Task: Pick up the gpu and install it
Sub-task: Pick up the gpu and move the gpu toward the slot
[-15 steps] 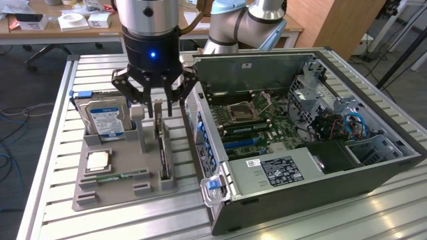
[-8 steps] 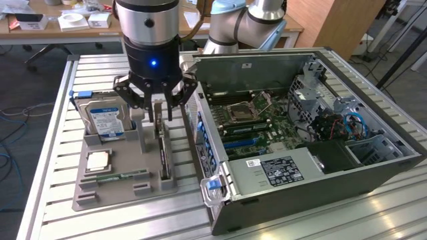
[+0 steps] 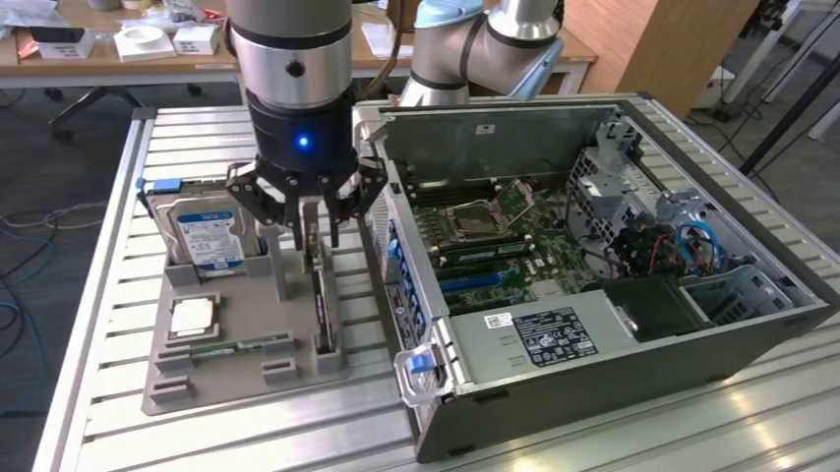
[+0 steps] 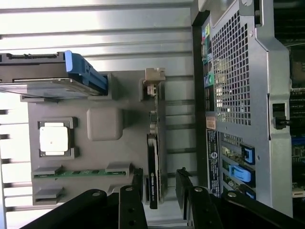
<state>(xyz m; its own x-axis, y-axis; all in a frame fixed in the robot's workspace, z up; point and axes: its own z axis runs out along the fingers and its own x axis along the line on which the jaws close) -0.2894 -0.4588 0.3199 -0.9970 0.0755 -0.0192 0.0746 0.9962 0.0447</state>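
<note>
Hanging straight above a grey tray (image 3: 243,374) on the slatted metal table (image 3: 683,433), the gripper (image 3: 315,241) has its jaws part open and grips nothing. In the wrist view the gripper (image 4: 159,174) has one black finger (image 4: 137,183) on either side of the gpu (image 4: 153,164), each with a gap to the card, so it is bracketed and not clamped. The gpu (image 3: 323,305) stands on its long edge in a slot of the tray (image 4: 128,143), thin and dark, with its silver end bracket (image 4: 154,82) at the far end from the fingers. On the same tray sit other parts: a hard drive (image 3: 208,239) with a blue-and-white label, propped upright in its holder, a square silver processor (image 3: 193,317) lying flat, and a narrow green memory stick (image 3: 236,346) beside it. The wrist view shows them as well – hard drive (image 4: 43,78), processor (image 4: 54,140), memory stick (image 4: 81,174). Just beside the tray, toward the exterior view's right, lies an open computer case (image 3: 525,413) with its green motherboard (image 3: 518,241) exposed; its perforated rear panel (image 4: 238,86) runs close to the slot that holds the gpu.
</note>
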